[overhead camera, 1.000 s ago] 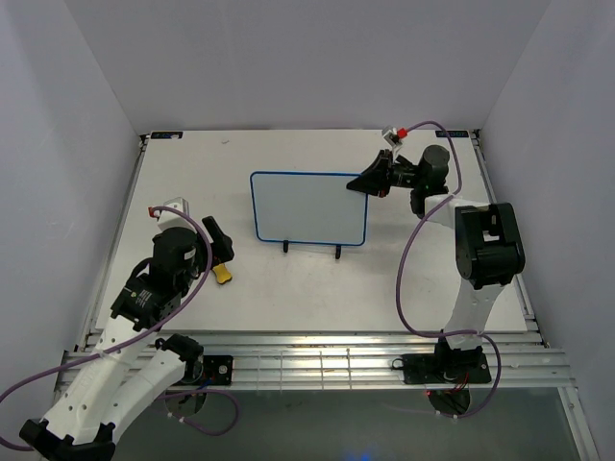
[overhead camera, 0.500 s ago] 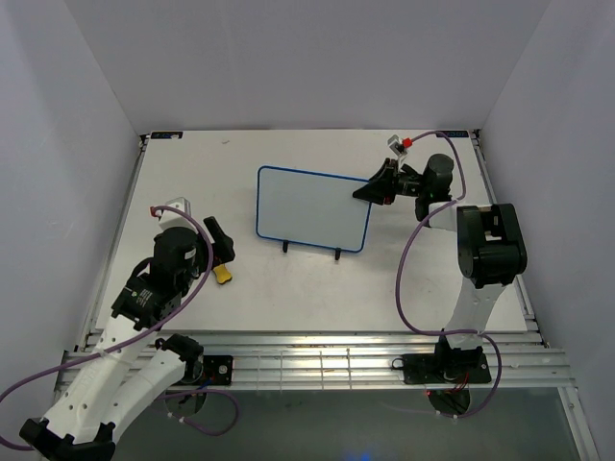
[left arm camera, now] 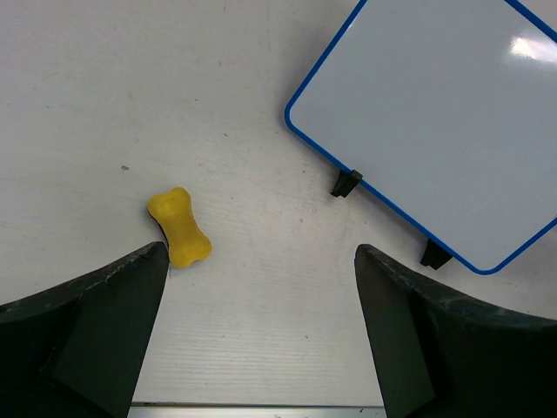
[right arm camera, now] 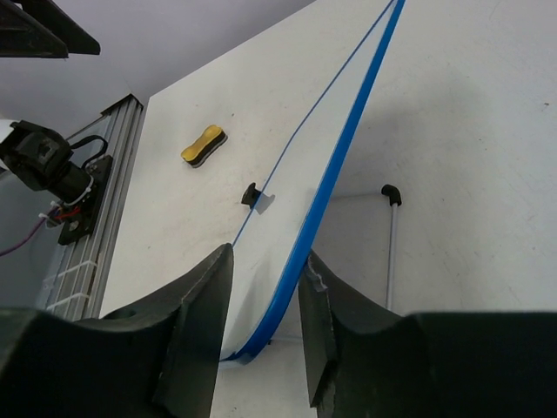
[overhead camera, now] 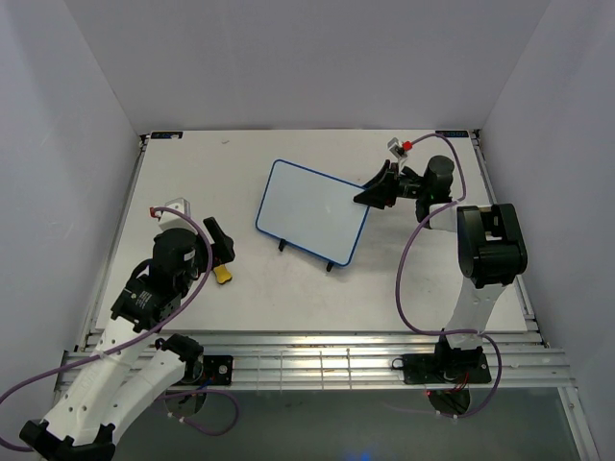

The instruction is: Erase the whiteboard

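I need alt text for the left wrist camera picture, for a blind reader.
A small yellow bone-shaped eraser lies on the white table, just ahead of the open left gripper. At the upper right, apart from it, sits a blank blue-framed whiteboard with two black feet, turned askew.

The whiteboard (left arm camera: 435, 131) runs off the left wrist view's top-right corner. From above, the left gripper (overhead camera: 221, 248) partly hides the eraser (overhead camera: 224, 276).

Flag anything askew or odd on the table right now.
The whiteboard sits skewed to the edges of the table, with the right pincer closing around its far-right corner. Its face looks blank. The yellow eraser lies ungripped on the table, by the open left pincer.
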Motion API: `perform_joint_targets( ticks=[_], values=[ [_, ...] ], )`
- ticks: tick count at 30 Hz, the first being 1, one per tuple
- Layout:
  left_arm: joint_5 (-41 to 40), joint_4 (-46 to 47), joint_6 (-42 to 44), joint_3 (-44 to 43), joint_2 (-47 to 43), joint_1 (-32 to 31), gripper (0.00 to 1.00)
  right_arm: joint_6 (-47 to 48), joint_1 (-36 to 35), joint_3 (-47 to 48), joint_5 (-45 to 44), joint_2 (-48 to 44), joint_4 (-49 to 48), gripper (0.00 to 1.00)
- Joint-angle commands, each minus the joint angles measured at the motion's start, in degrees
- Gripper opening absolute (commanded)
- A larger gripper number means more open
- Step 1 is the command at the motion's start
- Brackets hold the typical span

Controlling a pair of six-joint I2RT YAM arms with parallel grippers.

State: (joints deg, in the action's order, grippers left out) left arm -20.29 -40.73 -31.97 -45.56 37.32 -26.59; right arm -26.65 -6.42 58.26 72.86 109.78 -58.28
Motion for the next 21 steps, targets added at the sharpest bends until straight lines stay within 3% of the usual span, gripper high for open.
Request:
perform_joint_targets(
  ticks=[1,4,13,21],
  values=[
    [0.61,0.74,0.41,-0.05,-0.76,0.13,0.98,1.52,0.53,-0.25,1.67,-1.06,-2.10,0.40],
    [0.52,0.74,0.41,0.03,-1.02,0.13,0.98,2.13,0.70,-0.86,2.37,-1.14,-2.01,0.26],
    [0.43,0.83,0.41,0.03,-1.37,0.13,0.98,2.92,1.49,-1.75,2.55,-2.72,-1.75,0.08],
    [0.08,0.74,0.24,0.12,-1.81,0.13,0.98,1.96,1.49,-1.83,1.85,-6.15,0.09,0.08]
  ],
)
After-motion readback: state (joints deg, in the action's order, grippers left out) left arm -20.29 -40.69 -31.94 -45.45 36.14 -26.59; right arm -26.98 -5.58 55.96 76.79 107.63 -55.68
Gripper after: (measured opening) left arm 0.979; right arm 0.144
